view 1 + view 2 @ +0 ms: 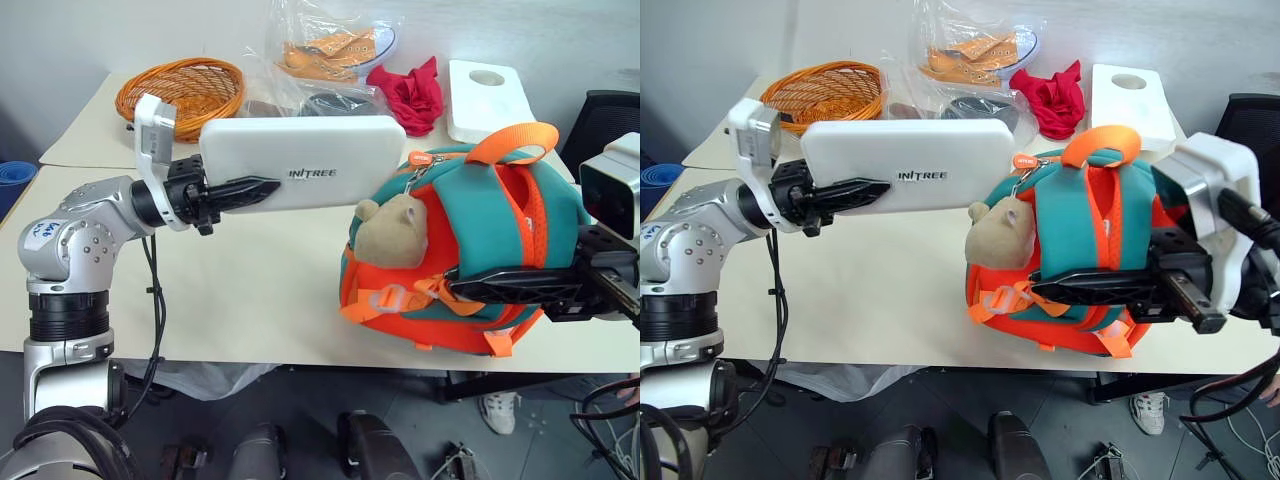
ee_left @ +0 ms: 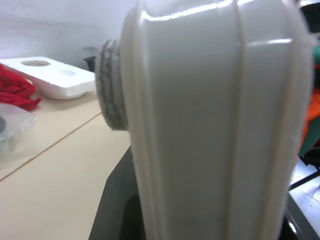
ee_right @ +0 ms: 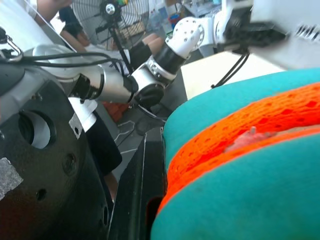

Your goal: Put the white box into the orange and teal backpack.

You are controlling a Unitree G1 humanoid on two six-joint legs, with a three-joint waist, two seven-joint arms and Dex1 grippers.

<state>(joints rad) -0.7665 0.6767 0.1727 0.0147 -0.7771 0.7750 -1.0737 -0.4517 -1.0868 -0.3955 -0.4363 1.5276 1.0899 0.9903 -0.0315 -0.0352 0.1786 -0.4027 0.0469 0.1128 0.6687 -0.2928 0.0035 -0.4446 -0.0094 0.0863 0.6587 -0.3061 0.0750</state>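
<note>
white box (image 1: pixel 300 160): clamped in left gripper (image 1: pixel 262 188), raised beside backpack (image 1: pixel 480 250). right gripper (image 1: pixel 1050 290): clamped on backpack's strap. risk: opening seemingly unseen; box may jam against fabric.

A pale beige surface (image 1: pixel 250 290) stands against a plain grey wall (image 1: pixel 60 40); a black chair (image 1: pixel 605 115) sits beside it, grey floor (image 1: pixel 420 420) below
</note>
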